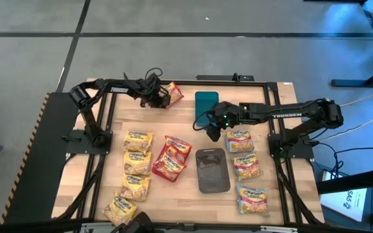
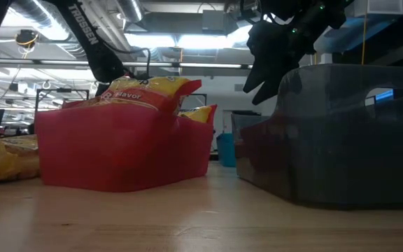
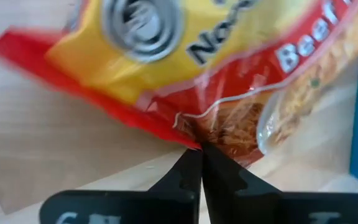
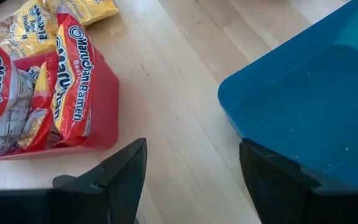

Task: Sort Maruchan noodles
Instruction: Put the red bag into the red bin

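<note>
My left gripper (image 1: pixel 162 99) is at the table's far side, shut on a red Maruchan packet (image 1: pixel 174 93) that fills the left wrist view (image 3: pixel 216 56). Two more red packets (image 1: pixel 172 157) lie in the red tray (image 4: pixel 101 109). Several yellow-orange packets (image 1: pixel 136 162) lie flat along the left side, and three blue-and-pink ones (image 1: pixel 245 166) along the right. My right gripper (image 4: pixel 191 174) is open and empty, hovering (image 1: pixel 211 131) between the red tray and the teal tray (image 4: pixel 309 112). My left gripper pinches the red packet by its crimped edge (image 3: pixel 188 132) between the two fingertips (image 3: pixel 191 165). The fingers come in steeply downward from the table's left. The held edge is raised off the wood. I cannot tell whether the packet's other end rests on the table.
A grey tray (image 1: pixel 212 169) lies in the middle near side, between the red tray and the blue-and-pink packets; it rises large in the low view (image 2: pixel 341 140). The teal tray (image 1: pixel 206 103) lies at the far middle. Bare wood (image 4: pixel 166 93) shows between the red and teal trays.
</note>
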`<state>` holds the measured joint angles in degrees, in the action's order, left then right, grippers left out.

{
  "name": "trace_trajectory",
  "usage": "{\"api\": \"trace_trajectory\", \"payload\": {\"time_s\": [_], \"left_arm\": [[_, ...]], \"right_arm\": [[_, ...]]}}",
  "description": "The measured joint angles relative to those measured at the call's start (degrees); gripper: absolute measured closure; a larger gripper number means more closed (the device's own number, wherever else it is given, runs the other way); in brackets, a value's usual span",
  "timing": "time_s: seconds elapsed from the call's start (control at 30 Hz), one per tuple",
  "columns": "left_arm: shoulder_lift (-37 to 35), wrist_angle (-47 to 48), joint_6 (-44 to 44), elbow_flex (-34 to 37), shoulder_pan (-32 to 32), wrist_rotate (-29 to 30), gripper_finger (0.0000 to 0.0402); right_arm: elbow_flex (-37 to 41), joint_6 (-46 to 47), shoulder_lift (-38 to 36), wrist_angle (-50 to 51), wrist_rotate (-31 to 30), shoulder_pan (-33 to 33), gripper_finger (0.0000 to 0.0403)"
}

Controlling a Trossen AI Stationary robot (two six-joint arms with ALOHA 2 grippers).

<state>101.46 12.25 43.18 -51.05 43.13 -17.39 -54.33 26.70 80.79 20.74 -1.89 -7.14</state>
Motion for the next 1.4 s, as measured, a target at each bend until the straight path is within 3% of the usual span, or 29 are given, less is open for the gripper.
{"api": "trace_trajectory", "payload": {"time_s": [0.3,0.53,0.9,1.2,1.4], "left_arm": [[-7.15,1.81,-6.40,0.00,-2.60,1.76,0.0401],[-17.55,5.06,-9.79,0.00,-5.04,3.64,0.0401],[-33.57,1.70,-8.73,0.00,-13.03,8.22,0.0401],[-41.46,1.78,-4.87,0.00,-28.05,8.70,0.0401],[-44.01,-0.24,-2.21,0.00,-41.51,16.67,0.0401]], "right_arm": [[0.00,0.02,0.00,0.01,0.00,0.00,0.0150],[0.00,0.30,0.00,0.04,0.00,0.00,0.0150],[-0.02,1.39,0.00,0.08,-0.31,0.00,0.0150],[-0.02,3.06,0.00,0.41,-0.57,0.00,0.0150],[-0.02,4.09,0.00,0.43,-0.61,0.00,0.0150]]}}
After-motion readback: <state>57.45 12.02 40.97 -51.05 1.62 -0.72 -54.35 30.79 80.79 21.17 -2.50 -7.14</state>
